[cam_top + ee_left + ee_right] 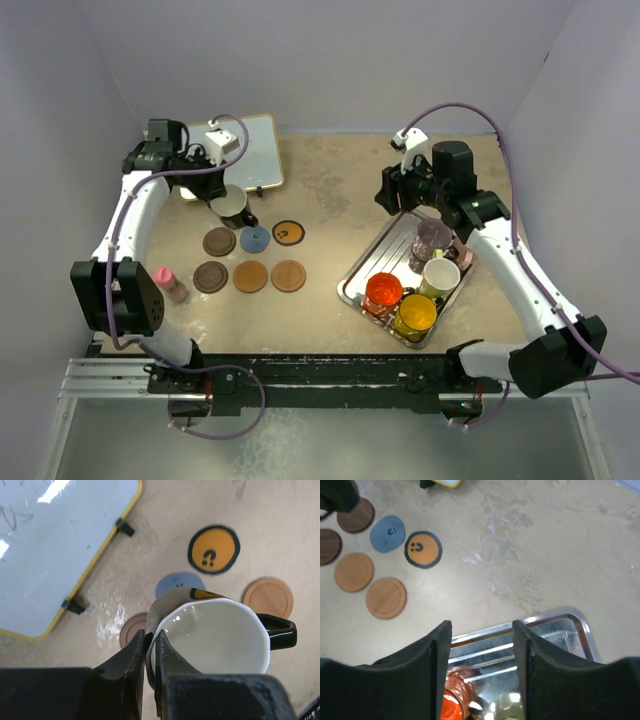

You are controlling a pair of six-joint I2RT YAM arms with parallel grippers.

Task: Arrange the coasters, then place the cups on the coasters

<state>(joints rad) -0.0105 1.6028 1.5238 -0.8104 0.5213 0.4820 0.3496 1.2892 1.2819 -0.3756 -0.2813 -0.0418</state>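
Left wrist: left gripper [151, 642] clamps black mug [215, 640] (white inside).

This looks like a robotics lab test cell. A left arm [133, 215] and a right arm [512, 268] are bolted to an aluminium rail [105, 383] at the edge of a scuffed beige table [330, 170]. Plain pale walls [350, 60] box it in on three sides, and purple cables [470, 107] loop off the arms.

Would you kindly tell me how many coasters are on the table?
6, in two rows left of the tray. Back row: dark brown coaster, blue-grey coaster, black-rimmed orange coaster. Front row: another dark brown coaster, middle tan-orange coaster, end tan-orange coaster.
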